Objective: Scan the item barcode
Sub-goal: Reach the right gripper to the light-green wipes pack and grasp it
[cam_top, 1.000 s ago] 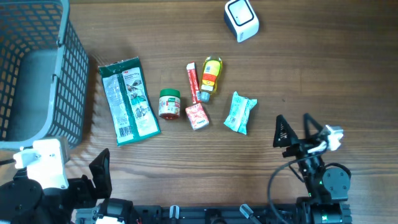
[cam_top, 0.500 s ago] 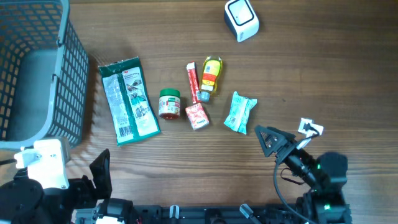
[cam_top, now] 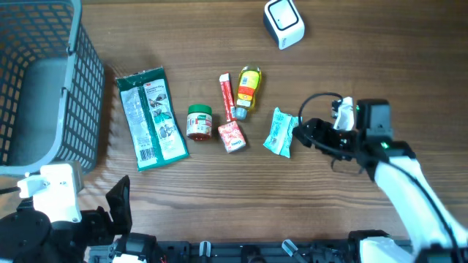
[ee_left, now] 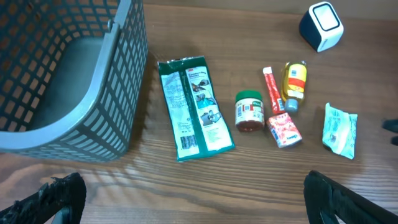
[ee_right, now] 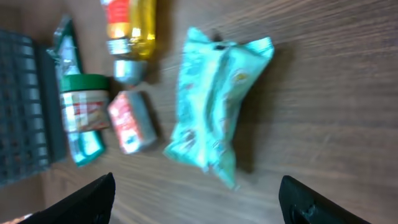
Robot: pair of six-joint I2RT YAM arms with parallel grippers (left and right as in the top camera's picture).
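We look down on a wooden counter point(cam_top: 409, 66) that fills most of every view. Its top is a warm mid-brown, with the grain running left to right in long, fine streaks, some darker and some paler. The surface is matt, with little glare. The light is soft and even, and the shadows it casts on the wood are short and faint-edged. At the left, the open wall of a grey basket point(cam_top: 88, 95) throws a barred shadow across the boards beside and in front of it. In the right wrist view the grain runs on a slant and looks a little blurred.
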